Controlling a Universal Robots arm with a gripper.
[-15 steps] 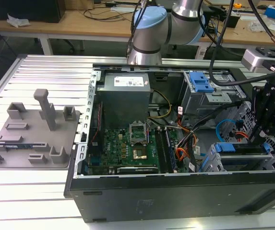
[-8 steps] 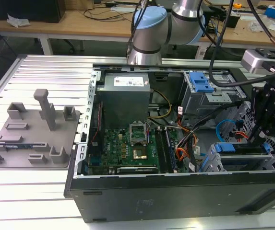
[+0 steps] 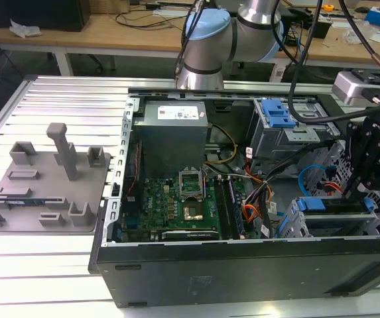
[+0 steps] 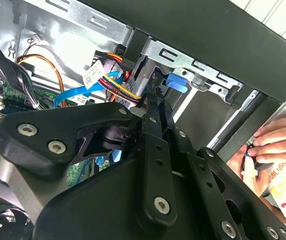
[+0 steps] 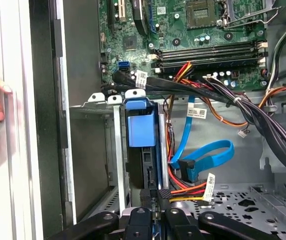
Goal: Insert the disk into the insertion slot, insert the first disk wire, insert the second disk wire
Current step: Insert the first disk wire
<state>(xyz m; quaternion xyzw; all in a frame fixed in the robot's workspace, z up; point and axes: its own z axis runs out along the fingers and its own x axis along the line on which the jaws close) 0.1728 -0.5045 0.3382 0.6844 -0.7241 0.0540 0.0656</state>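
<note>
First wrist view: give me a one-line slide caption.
Black claw at the blue-framed hard drive standing in the grey sheet-metal drive cage, light-blue looping cable beside it.

Silver arm point(image 3: 259, 23), pale-blue joint cap point(image 3: 206, 28), black tool point(image 5: 156, 202) with silver screws point(image 4: 162, 205).

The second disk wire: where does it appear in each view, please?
Exterior view: the second disk wire curves beside the disk.
Second wrist view: it runs past the yellow-red wire bundle.
First wrist view: it loops beside the disk.
Shared landmark: the disk's blue carrier.
</note>
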